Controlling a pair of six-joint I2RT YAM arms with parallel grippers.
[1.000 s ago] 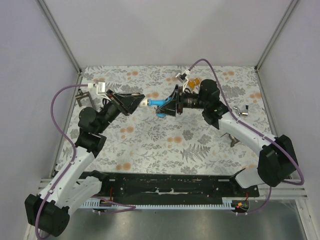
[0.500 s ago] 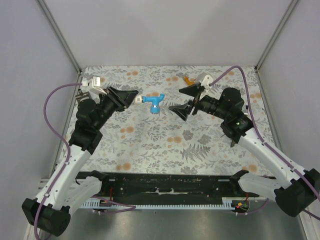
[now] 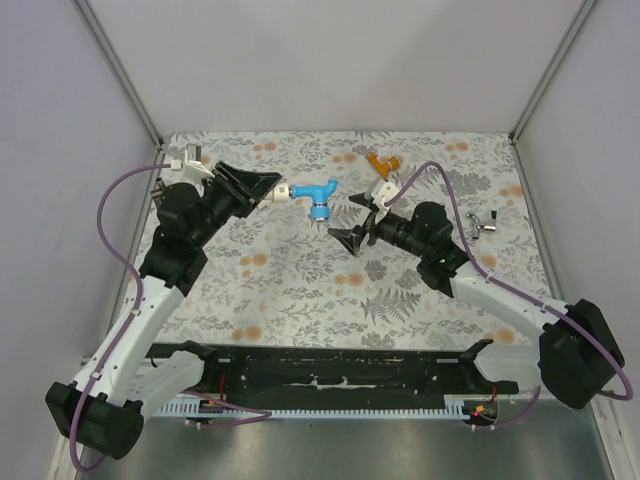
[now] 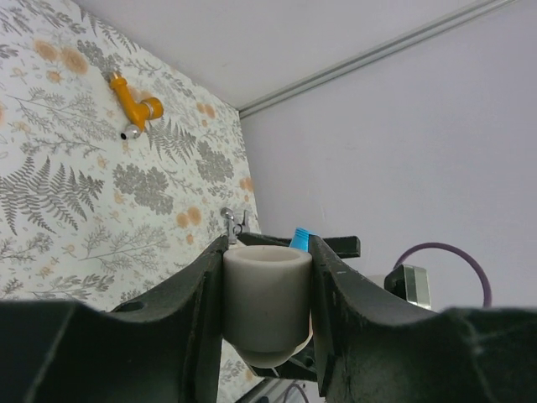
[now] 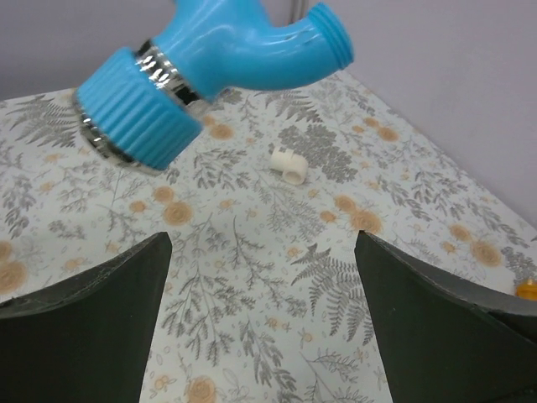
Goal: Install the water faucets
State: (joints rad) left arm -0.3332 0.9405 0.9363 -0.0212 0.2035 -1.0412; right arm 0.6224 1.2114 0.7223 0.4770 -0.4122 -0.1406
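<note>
The blue water faucet [image 3: 316, 194] hangs in the air over the middle of the table, joined to a white cylindrical fitting [image 4: 267, 298]. My left gripper [image 3: 279, 190] [image 4: 267, 248] is shut on that fitting, and only a blue tip [image 4: 302, 238] shows behind it. My right gripper [image 3: 358, 220] [image 5: 262, 243] is open and empty, just right of and below the blue faucet [image 5: 201, 67], not touching it. The orange faucet [image 3: 382, 163] [image 4: 134, 99] lies on the table at the back.
A loose white fitting [image 5: 290, 162] lies on the flowered table [image 3: 300, 280]. A shiny metal bracket piece [image 3: 482, 224] [image 4: 232, 223] sits near the right wall. Grey walls close in the left, right and back.
My right gripper has let go of the blue faucet, opened wide and drawn back to the right. The left gripper keeps the fitting with the faucet on it.
</note>
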